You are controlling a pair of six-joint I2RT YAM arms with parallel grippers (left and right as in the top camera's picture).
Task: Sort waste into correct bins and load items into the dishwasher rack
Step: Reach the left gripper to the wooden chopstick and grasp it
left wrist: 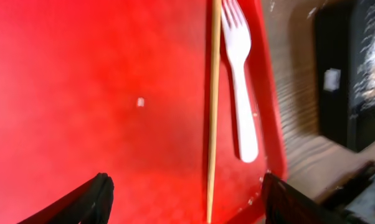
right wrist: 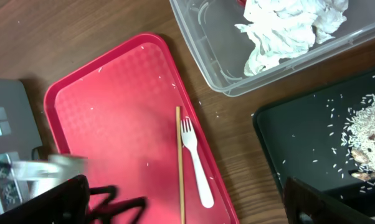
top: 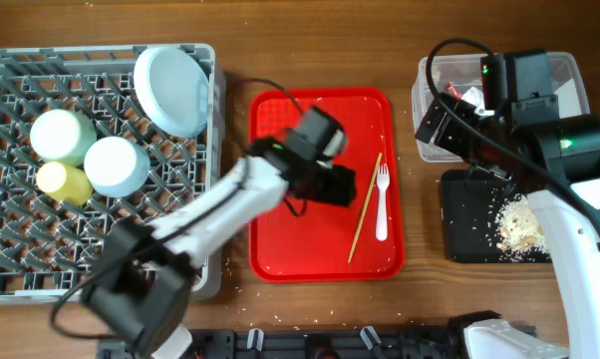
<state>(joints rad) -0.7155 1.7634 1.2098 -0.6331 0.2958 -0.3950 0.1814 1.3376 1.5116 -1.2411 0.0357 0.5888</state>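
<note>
A thin wooden chopstick and a white plastic fork lie side by side on the right of the red tray. My left gripper is open and empty just left of them; in the left wrist view its fingers straddle the chopstick, with the fork beyond. My right gripper is open and empty at the clear tub, which holds the napkin. Rice crumbs lie in the black tray. The rack holds the plate and three cups.
The red tray lies between the rack and the two bins. The right wrist view shows the chopstick, fork, tub wall and black tray with rice. Stray grains dot the wooden table.
</note>
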